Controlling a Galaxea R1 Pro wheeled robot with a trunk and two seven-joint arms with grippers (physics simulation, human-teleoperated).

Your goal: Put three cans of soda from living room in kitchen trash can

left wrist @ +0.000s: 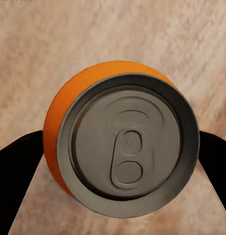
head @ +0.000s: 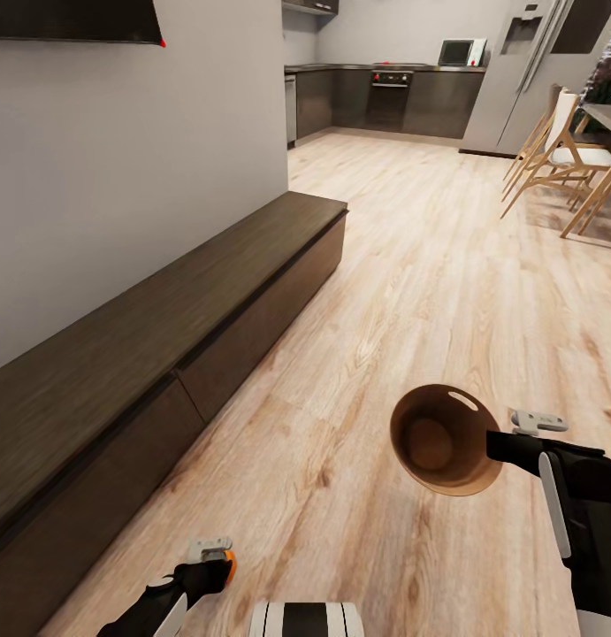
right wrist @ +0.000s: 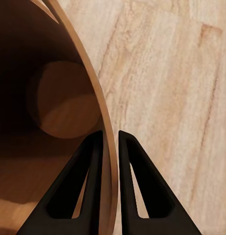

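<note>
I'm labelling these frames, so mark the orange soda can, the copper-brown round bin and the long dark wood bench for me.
Orange soda can (left wrist: 127, 147): left wrist view, on its silver-grey top.
Copper-brown round bin (head: 433, 442): head view, on its inner wall.
Long dark wood bench (head: 155, 332): head view, on its top surface.

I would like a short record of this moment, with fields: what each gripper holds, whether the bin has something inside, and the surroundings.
left gripper: shut on an orange soda can, silver top facing the wrist camera
right gripper: fingers pinch the wall of the copper-brown trash can
bin contents: nothing visible inside
surroundings: wood floor, long dark bench at the left, kitchen far ahead
</note>
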